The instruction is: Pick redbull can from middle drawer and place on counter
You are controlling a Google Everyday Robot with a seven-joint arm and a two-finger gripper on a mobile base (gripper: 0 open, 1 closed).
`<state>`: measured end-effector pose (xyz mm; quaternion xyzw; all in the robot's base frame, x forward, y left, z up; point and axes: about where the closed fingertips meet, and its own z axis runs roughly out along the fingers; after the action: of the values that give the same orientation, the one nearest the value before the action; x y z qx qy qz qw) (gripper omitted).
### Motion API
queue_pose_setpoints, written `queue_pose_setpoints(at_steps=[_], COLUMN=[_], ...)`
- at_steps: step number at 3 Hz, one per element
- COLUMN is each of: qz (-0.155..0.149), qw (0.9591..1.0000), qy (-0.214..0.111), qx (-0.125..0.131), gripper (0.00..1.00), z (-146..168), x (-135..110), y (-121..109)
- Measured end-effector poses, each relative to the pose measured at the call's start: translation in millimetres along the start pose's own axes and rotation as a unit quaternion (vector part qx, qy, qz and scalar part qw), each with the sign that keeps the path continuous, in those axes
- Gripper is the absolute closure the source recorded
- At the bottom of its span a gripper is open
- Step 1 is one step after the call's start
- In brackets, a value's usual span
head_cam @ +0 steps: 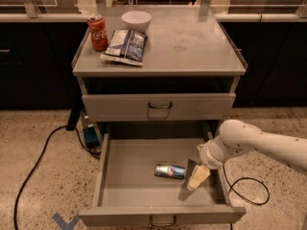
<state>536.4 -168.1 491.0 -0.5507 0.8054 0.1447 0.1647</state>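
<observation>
You have the gripper (198, 177) down inside the open drawer (125, 195), low over the right part of its floor and just beside the right end of the silver-and-blue can (170, 171). From this angle the gripper reads as one pale wedge pointing down and to the left, so you cannot tell whether it is spread or closed up, and it holds nothing you can see. The can lies on its side on the drawer floor, a little right of the middle and nearer the front wall than the back, with its length running left to right. The white arm (254, 145) comes in from your right edge and bends down over the drawer's right wall. Above the open drawer, the upper drawer (158, 107) sits closed with its small handle at the centre. On the counter (192, 42) you have a red cola can (98, 32) standing upright at the back left, a white bowl (136, 20) just to its right near the rear edge, and a snack bag (125, 46) lying flat in front of both. The right half of the counter shows only faint stains. On the speckled floor a dark cable (38, 162) runs along the left of the cabinet, another cable (244, 190) loops on the right, and a blue tape mark (64, 222) sits at the lower left.
</observation>
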Motion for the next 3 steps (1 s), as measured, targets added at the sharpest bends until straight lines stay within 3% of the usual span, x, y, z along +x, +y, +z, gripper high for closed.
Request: queue_pose_setpoints(at_steps=[2,3], qz=[-0.035,-0.032], qw=[0.9979,0.9976], qy=[-0.035,-0.039], qx=[-0.043,-0.047], gripper=[0.0,0.0], z=[60,70], x=[-28,-29], y=[13,11])
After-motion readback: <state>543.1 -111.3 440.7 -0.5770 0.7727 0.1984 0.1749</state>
